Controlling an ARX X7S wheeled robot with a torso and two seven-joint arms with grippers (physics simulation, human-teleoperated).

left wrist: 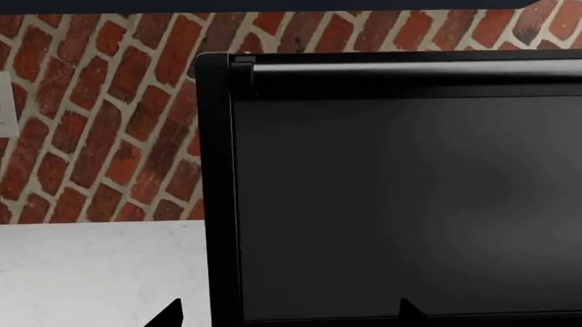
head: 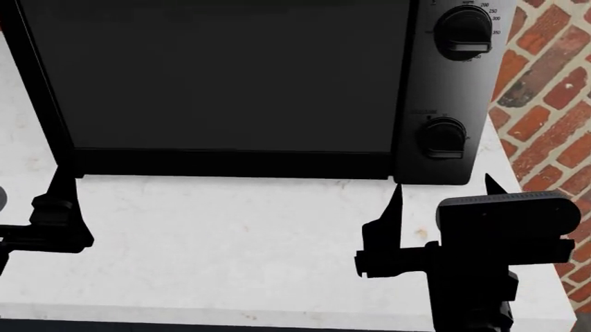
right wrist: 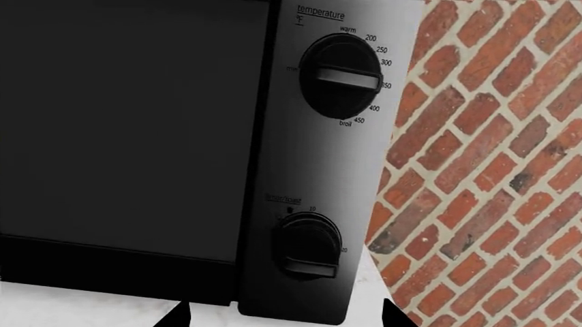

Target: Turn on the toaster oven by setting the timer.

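The toaster oven (head: pixel 221 76) stands on a white marble counter (head: pixel 231 235) against a red brick wall (head: pixel 544 90), filling most of the head view; its wide dark glass door (head: pixel 217 72) takes up the left and middle, and a narrow dark-grey control panel (head: pixel 452 90) runs down its right side. On that panel the larger temperature knob (head: pixel 464 32) sits high, ringed by numbers; the timer (head: pixel 443 137), the smaller black knob with a raised bar across its face, sits low on the panel, near the oven's bottom right corner. In the right wrist view the timer (right wrist: pixel 309 245) shows close ahead, its bar lying low across the face, with faint dark marks around it. The right gripper (head: pixel 441 195) hovers over the counter just in front of the panel's lower edge, apart from the oven; its two pointed fingers (head: pixel 392 207) stand wide, with nothing between them, the timer lying above and between their tips. The left gripper (head: pixel 63 183) is at the oven's bottom left corner; only one finger shows clearly there, yet the left wrist view shows two tips (left wrist: pixel 168 315) spread well apart and holding nothing.
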